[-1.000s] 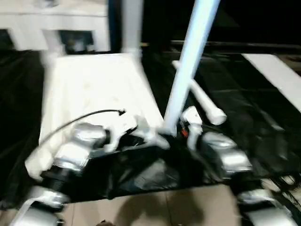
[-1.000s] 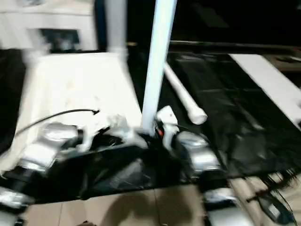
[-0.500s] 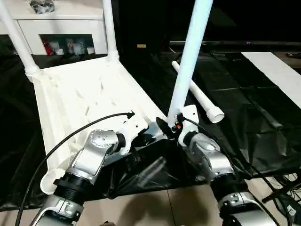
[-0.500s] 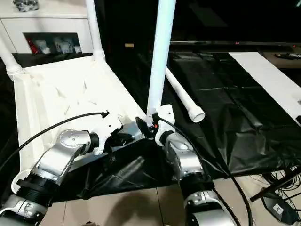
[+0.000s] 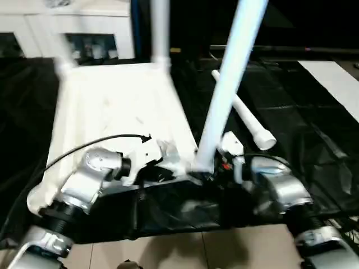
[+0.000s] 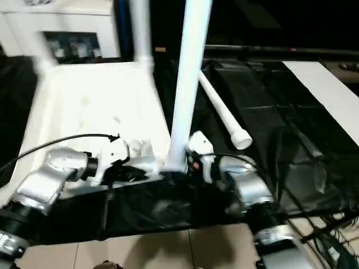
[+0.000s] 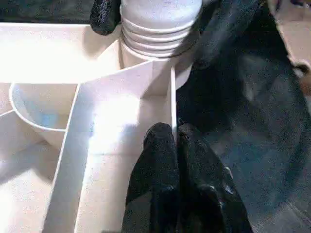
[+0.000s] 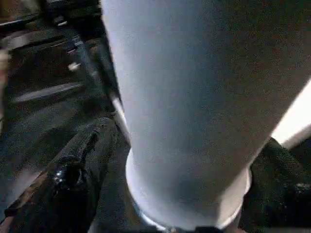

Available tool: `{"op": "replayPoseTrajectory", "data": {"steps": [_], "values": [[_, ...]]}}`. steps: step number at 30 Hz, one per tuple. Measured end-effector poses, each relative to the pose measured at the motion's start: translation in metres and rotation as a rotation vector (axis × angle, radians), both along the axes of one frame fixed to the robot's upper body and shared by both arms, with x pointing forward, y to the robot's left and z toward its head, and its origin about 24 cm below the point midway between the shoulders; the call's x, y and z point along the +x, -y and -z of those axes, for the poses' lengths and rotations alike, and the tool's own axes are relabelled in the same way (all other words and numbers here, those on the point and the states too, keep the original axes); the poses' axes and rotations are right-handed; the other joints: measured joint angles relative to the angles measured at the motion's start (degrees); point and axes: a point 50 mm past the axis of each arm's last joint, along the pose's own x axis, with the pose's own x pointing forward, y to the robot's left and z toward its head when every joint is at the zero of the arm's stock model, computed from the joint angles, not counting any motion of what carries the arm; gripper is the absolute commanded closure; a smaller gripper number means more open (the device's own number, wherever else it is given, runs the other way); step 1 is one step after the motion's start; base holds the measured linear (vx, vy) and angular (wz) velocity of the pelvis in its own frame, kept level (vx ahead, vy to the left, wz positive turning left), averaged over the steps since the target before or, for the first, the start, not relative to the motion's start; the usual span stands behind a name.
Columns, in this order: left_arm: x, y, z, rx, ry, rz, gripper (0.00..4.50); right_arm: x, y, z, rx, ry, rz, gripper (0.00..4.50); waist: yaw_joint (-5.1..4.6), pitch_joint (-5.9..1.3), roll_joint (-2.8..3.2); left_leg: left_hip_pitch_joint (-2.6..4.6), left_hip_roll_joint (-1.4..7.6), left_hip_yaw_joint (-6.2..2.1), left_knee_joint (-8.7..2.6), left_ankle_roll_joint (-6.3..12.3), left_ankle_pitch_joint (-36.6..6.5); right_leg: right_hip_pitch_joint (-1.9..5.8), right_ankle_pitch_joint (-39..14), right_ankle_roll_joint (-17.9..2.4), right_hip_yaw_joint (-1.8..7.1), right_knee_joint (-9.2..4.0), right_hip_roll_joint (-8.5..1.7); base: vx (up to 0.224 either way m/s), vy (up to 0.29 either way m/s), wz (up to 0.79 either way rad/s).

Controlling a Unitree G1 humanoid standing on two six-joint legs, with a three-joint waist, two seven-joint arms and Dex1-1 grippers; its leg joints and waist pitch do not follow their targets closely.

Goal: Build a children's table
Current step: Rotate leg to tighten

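Three tube legs are already standing on the tabletop (image 5: 112, 117), which lies upside down on the black sheet (image 5: 303, 129) so that its ribbed underside and corner sockets face up. Two of them rise from the far corners, at about 11 and 12 o'clock in the left eye view: one far leg (image 5: 160, 31) is clear, the other is only a blur near the white cabinet (image 5: 84, 22).

The third leg (image 5: 230, 84) stands in the near corner socket (image 7: 155, 58), at about 4 o'clock from the middle of the tabletop, and leans a little away from vertical. The right gripper (image 5: 216, 168) is at its foot. In the right wrist view one black finger (image 8: 73, 170) lies on one side of the tube and a second dark finger shows on the other, so the claw seems to be closed around the leg, probably to turn or press it fully into the socket.

The left gripper (image 7: 177, 141) has its two fingers tight together, with a thin rib of the underside (image 7: 172, 102) running between them. It probably pinches this rib to keep the tabletop from sliding or lifting while the other arm works.

One more leg, the spare leg (image 5: 244, 115), lies flat on the black sheet at about 2 o'clock, just beside the standing one, within reach for the last socket.
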Motion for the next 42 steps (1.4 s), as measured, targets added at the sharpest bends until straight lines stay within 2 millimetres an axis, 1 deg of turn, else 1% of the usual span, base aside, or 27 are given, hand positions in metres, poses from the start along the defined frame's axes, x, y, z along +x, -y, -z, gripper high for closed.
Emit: {"op": "replayPoseTrajectory", "data": {"steps": [2, 5, 9, 14, 15, 19, 22, 24, 26, 27, 28, 30, 31, 34, 35, 36, 38, 39, 42], "values": [[0.0, -0.001, 0.0, 0.0, -0.015, 0.031, 4.5, -0.001, 0.003, -0.001, -0.02, -0.006, -0.043, 0.97, 0.06, 0.03, -0.07, 0.01, -0.01, 0.02, 0.06, 0.0, 0.0, 0.03, 0.02, -0.02, 0.03, 0.02, -0.02, 0.0, 0.0, 0.0], [-0.001, -0.002, 0.0, 0.003, -0.023, 0.059, 4.5, -0.002, 0.005, -0.002, -0.033, -0.015, -0.083, 1.33, 0.14, 0.03, -0.11, 0.02, 0.0, 0.03, 0.07, 0.0, 0.0, 0.07, 0.02, -0.03, 0.04, 0.05, -0.03, 0.0, 0.0, 0.0], [0.001, -0.002, 0.0, 0.007, -0.032, 0.078, 4.5, -0.003, 0.003, -0.002, -0.033, -0.018, -0.094, 1.68, 0.15, 0.03, -0.1, 0.05, 0.0, 0.03, 0.08, 0.0, 0.0, 0.09, 0.02, -0.03, 0.03, 0.1, -0.03, 0.0, 0.0, 0.0], [0.002, -0.003, 0.0, 0.004, -0.037, 0.082, 4.5, -0.004, 0.001, -0.002, -0.029, -0.018, -0.089, 1.76, 0.19, 0.02, -0.06, 0.06, 0.0, 0.03, 0.08, -0.01, 0.0, 0.1, 0.02, -0.03, 0.03, 0.1, -0.03, 0.0, 0.0, 0.0], [0.003, -0.002, 0.001, -0.001, -0.039, 0.067, 4.5, -0.004, 0.001, -0.001, -0.025, -0.017, -0.06, 1.76, 0.18, 0.01, -0.07, 0.11, 0.0, 0.03, 0.07, -0.01, 0.0, 0.15, 0.02, -0.03, 0.03, 0.1, -0.03, 0.0, 0.0, 0.0], [0.009, 0.0, 0.005, -0.014, -0.02, -0.051, 4.5, 0.002, -0.005, 0.005, 0.018, -0.002, 0.146, 1.78, -0.33, -0.02, -0.12, 0.28, -0.01, 0.01, 0.11, -0.02, 0.01, 0.22, 0.2, -0.19, 0.07, 0.18, -0.03, 0.0, 0.0, 0.0], [0.014, 0.011, 0.009, -0.019, 0.018, -0.135, 4.5, 0.009, -0.007, 0.012, 0.048, -0.009, 0.337, 1.78, -0.97, -0.04, -0.25, 0.4, -0.01, -0.14, 0.13, -0.02, 0.01, 0.21, 0.19, 0.06, 0.07, 0.1, -0.03, 0.0, 0.0, 0.0], [0.015, 0.015, 0.01, -0.026, 0.02, -0.158, 4.5, 0.011, -0.007, 0.014, 0.052, -0.01, 0.391, 1.78, -1.42, -0.06, -0.29, 0.41, -0.01, -0.16, 0.1, -0.02, 0.01, 0.22, 0.19, 0.07, 0.07, 0.04, -0.03, 0.0, 0.0, 0.0], [0.017, 0.023, 0.013, -0.034, 0.035, -0.229, 4.5, 0.016, -0.013, 0.018, 0.074, -0.024, 0.519, 1.78, -1.86, -0.23, -0.54, 0.46, -0.01, -0.18, 0.11, -0.02, 0.01, 0.23, 0.19, 0.08, 0.07, 0.06, -0.03, 0.0, 0.0, 0.0], [0.017, 0.025, 0.014, -0.035, 0.039, -0.248, 4.5, 0.018, -0.014, 0.019, 0.078, -0.028, 0.549, 1.78, -1.96, -0.29, -0.66, 0.51, -0.01, -0.17, 0.09, -0.02, 0.01, 0.24, 0.19, 0.08, 0.07, 0.05, -0.03, 0.0, 0.0, 0.0], [0.019, 0.034, 0.017, -0.039, 0.056, -0.328, 4.5, 0.025, -0.023, 0.021, 0.088, -0.044, 0.674, 1.78, -2.36, -0.43, -0.97, 0.65, -0.02, -0.21, 0.1, -0.02, 0.01, 0.27, 0.18, 0.09, 0.05, 0.04, -0.03, 0.0, 0.0, 0.0], [0.018, 0.04, 0.018, -0.034, 0.069, -0.364, 4.5, 0.028, -0.028, 0.022, 0.079, -0.043, 0.744, 1.78, -2.69, -0.53, -1.17, 0.71, -0.03, -0.36, 0.11, -0.02, 0.0, 0.27, 0.17, 0.11, -0.04, -0.12, -0.04, 0.0, 0.0, 0.0], [0.018, 0.041, 0.018, -0.031, 0.075, -0.373, 4.5, 0.029, -0.03, 0.022, 0.075, -0.033, 0.758, 1.08, -2.88, -0.53, -1.17, 0.73, -0.07, -0.38, 0.11, -0.03, 0.0, 0.27, 0.17, 0.12, -0.05, -0.17, -0.07, 0.0, 0.0, 0.0], [0.018, 0.041, 0.018, -0.029, 0.081, -0.379, 4.5, 0.029, -0.034, 0.022, 0.074, -0.019, 0.766, 1.02, -3.12, -0.52, -1.16, 0.7, -0.14, -0.39, 0.09, -0.02, 0.0, 0.22, 0.16, 0.13, -0.05, -0.27, -0.12, 0.0, 0.0, 0.0], [0.018, 0.041, 0.018, -0.029, 0.082, -0.378, 4.5, 0.029, -0.034, 0.021, 0.074, -0.018, 0.766, 0.72, -3.12, -0.51, -1.13, 0.7, -0.17, -0.39, 0.09, -0.01, 0.0, 0.22, 0.16, 0.13, -0.05, -0.31, -0.15, 0.0, 0.0, 0.0], [0.018, 0.042, 0.018, -0.029, 0.082, -0.376, 4.5, 0.029, -0.034, 0.021, 0.076, -0.015, 0.766, 0.63, -3.15, -0.5, -1.11, 0.7, -0.2, -0.39, 0.07, -0.01, 0.0, 0.22, 0.16, 0.13, -0.04, -0.33, -0.18, 0.0, 0.0, 0.0], [0.017, 0.042, 0.017, -0.029, 0.083, -0.366, 4.5, 0.029, -0.035, 0.02, 0.084, -0.011, 0.751, 0.61, -3.16, -0.47, -1.06, 0.65, -0.26, -0.39, 0.03, -0.01, -0.01, 0.2, 0.16, 0.13, -0.03, -0.39, -0.21, 0.0, 0.0, 0.0], [0.017, 0.042, 0.017, -0.028, 0.084, -0.36, 4.5, 0.029, -0.035, 0.02, 0.085, -0.009, 0.745, 0.47, -3.13, -0.48, -1.06, 0.64, -0.27, -0.39, -0.01, -0.01, -0.01, 0.21, 0.16, 0.13, -0.02, -0.43, -0.21, 0.0, 0.0, 0.0], [0.015, 0.036, 0.014, -0.018, 0.098, -0.295, 4.5, 0.027, -0.027, 0.017, 0.079, 0.003, 0.632, 0.47, -3.02, -0.46, -1.06, 0.37, -0.24, -0.38, -0.05, -0.01, -0.01, 0.04, 0.2, 0.14, -0.04, -0.47, -0.2, 0.0, 0.0, 0.0]]}}
